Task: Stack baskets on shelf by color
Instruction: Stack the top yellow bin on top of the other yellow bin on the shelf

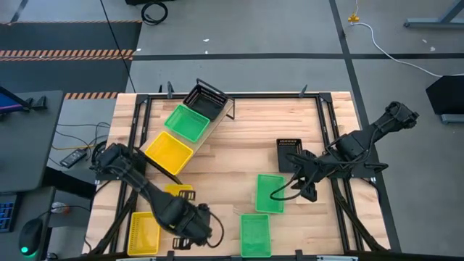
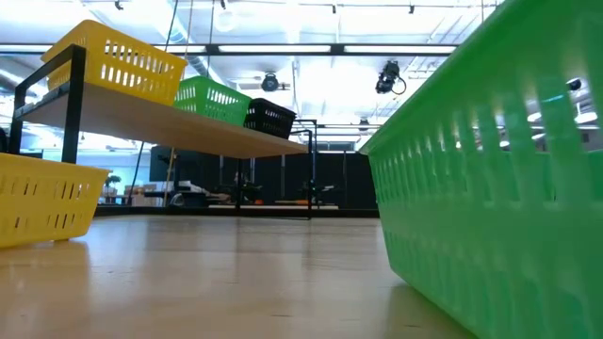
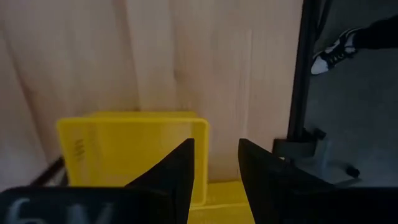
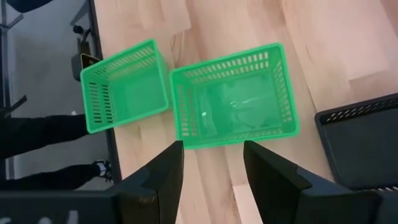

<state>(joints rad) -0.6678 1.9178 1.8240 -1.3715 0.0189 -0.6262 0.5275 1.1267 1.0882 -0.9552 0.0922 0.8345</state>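
The shelf [image 1: 190, 148] stands slanting at the table's far left, with one yellow basket [image 1: 168, 152], one green basket [image 1: 186, 122] and a black basket [image 1: 206, 98] on it. Two yellow baskets [image 1: 143, 232] [image 1: 181, 191] sit on the table near its near-left corner. My left gripper [image 1: 194, 226] [image 3: 216, 168] is open, well above the table, to the right of them. Two green baskets [image 1: 270, 193] [image 1: 254, 234] and a black basket [image 1: 289, 152] rest on the table at centre right. My right gripper [image 1: 299, 185] [image 4: 211, 167] hangs open above the table, beside the farther green basket [image 4: 233, 99]. My left gripper has its open fingers in the air, clear of the yellow baskets' edges.
Black frame rails [image 1: 330, 123] run along the table's sides. In the low view a green basket [image 2: 490, 188] fills the right and a yellow basket [image 2: 42, 198] sits at the left. A person's shoe [image 3: 333, 53] shows on the floor beyond the table's edge. Bare wood [image 1: 239, 145] lies mid-table.
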